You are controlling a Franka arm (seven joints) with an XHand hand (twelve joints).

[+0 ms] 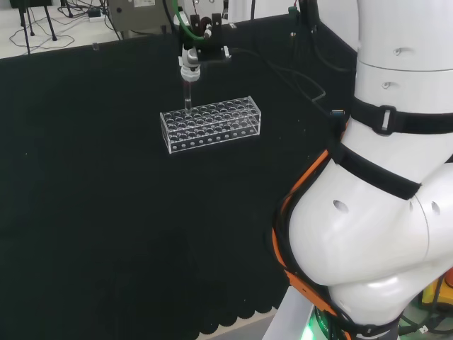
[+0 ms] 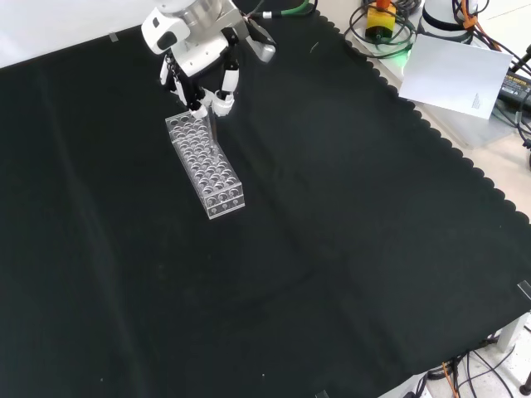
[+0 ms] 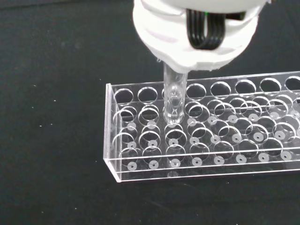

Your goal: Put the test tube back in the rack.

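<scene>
A clear plastic rack point(image 1: 211, 126) point(image 2: 207, 167) point(image 3: 206, 126) with many round holes lies on the black cloth. The hand point(image 1: 190, 62) point(image 2: 202, 62) point(image 3: 197, 33) hovers over the rack's end, fingers pinched on a clear test tube point(image 1: 187, 95) point(image 2: 212, 126) point(image 3: 174, 98). The tube hangs upright. In the wrist view its rounded lower end is still above the rack's top plate, near the end wall. The tube's top is hidden inside the fingers.
The arm's white links point(image 1: 382, 184) stand at the right of the head view. Beyond the cloth's scalloped edge in the front view lie a white sheet point(image 2: 460, 79) and cables point(image 2: 390, 25). Bare black cloth point(image 2: 332, 249) spreads all round the rack.
</scene>
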